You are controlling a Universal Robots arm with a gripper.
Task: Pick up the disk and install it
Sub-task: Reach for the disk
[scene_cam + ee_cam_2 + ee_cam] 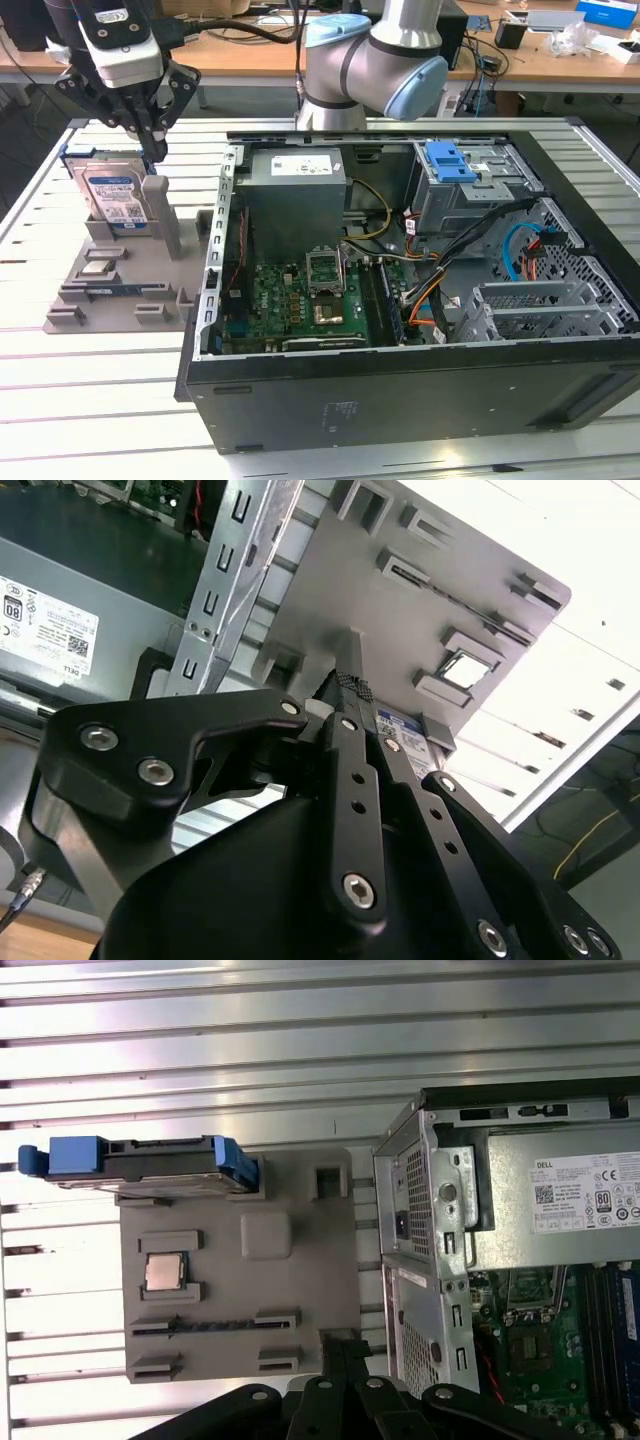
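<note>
Pincer (148,140) looks clenched to me: in the second wrist view the fingers (345,780) run together at the tip with nothing between them. It hangs just above the disk (110,195), close to its top edge and to the grey post (157,205) right beside it. I can't see any contact.

The disk stands on edge in a slot at one end of a grey plate (300,1260). The plate sits on the slatted worktop (90,400), at the exterior view's left of the open case (400,400).

Handling-wise, my guess is it's stiff, dense for its size, and won't forgive a knock or a drop. The metal faces are smooth, so probably a bit slippery. I'd pinch it across the two flat faces on the part sticking up out of the slot, roughly mid-length so it doesn't swing. I'd keep off the blue frame, since that plastic likely flexes.

Count:
- one disk
- one pincer
- one plate, with one chip (165,1272) on it
- one post
- one case
- one power supply (295,165)
- one bare blue clip (450,160) inside the case
</note>
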